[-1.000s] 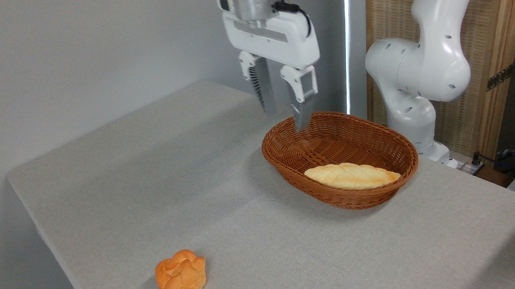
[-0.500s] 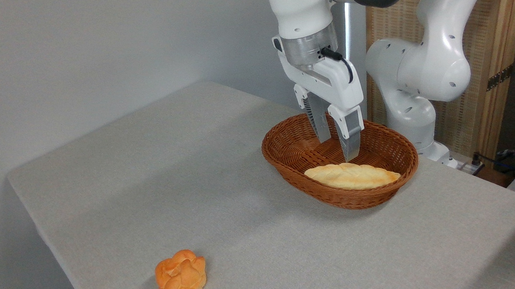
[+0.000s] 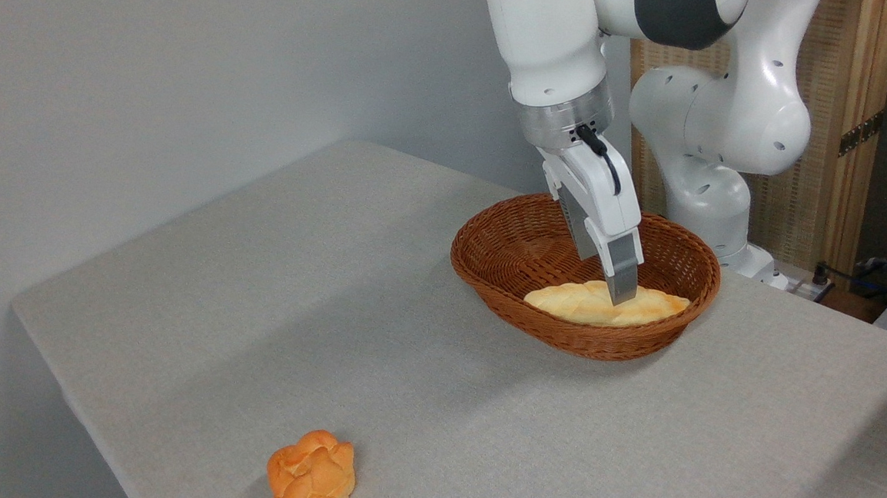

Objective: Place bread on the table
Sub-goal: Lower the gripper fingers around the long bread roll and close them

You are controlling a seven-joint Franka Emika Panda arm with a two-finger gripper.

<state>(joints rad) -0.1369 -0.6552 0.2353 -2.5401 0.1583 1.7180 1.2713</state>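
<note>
The bread (image 3: 566, 301), a long pale-golden braided loaf, lies along the near side of the brown wicker basket (image 3: 492, 281). My gripper (image 3: 605, 279) hangs down inside the basket with its fingers apart, open and empty. Its near fingertip (image 3: 623, 293) shows in front of the loaf's middle, and the other finger stands behind it toward the basket's far side. I cannot tell whether either finger touches the loaf. The table (image 3: 323, 287), covered in light grey cloth, carries the basket at its right rear.
A small round orange knotted bun (image 3: 312, 473) sits near the table's front left edge. The arm's white base (image 3: 709, 186) stands just behind the basket, in front of a wooden panel. Grey wall runs along the left.
The gripper has swung right from above the basket's left rim and come down into the basket, turning so one finger now stands in front of the loaf. Bread and bun have not moved.
</note>
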